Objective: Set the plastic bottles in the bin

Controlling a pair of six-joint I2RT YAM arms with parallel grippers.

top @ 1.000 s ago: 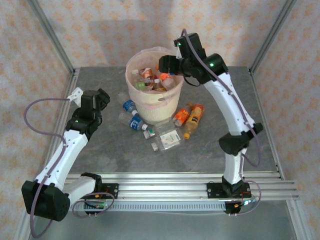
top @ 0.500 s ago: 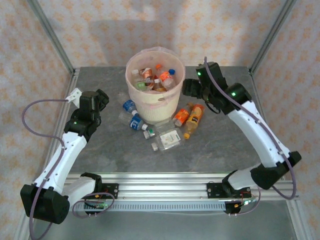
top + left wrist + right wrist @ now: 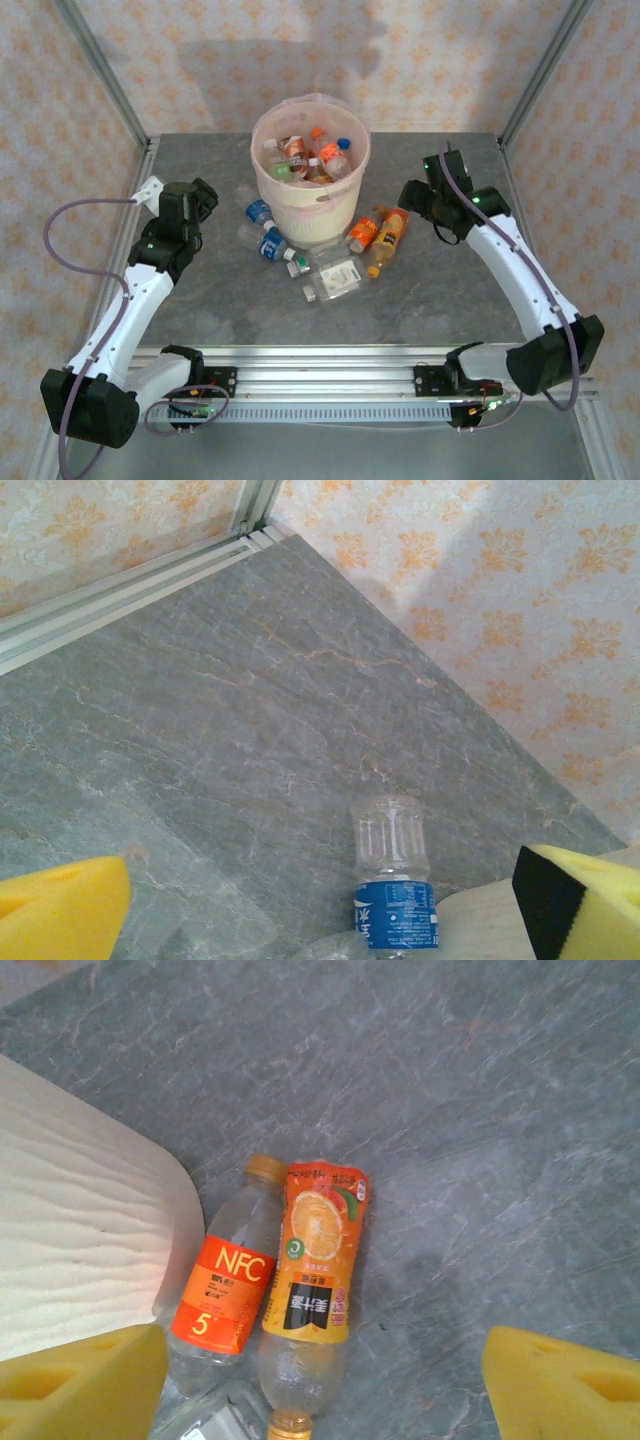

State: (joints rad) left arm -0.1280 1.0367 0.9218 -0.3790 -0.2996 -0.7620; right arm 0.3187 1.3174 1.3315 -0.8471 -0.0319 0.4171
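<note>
Right gripper hangs empty, jaws wide, above two orange-labelled plastic bottles lying side by side just beside the bin, seemingly lined up to grasp one next.

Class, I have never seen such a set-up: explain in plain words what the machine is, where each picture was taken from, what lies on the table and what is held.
These are two robot arms bolted at the near edge of a grey table. The wide picture comes from a camera above and behind them; the other two from cameras on each wrist, the yellow pads being that arm's fingers. The left pincer and right pincer are open, holding nothing. The cream bin holds several bottles; more lie on the table, including two orange-labelled bottles and a blue-labelled bottle.
</note>
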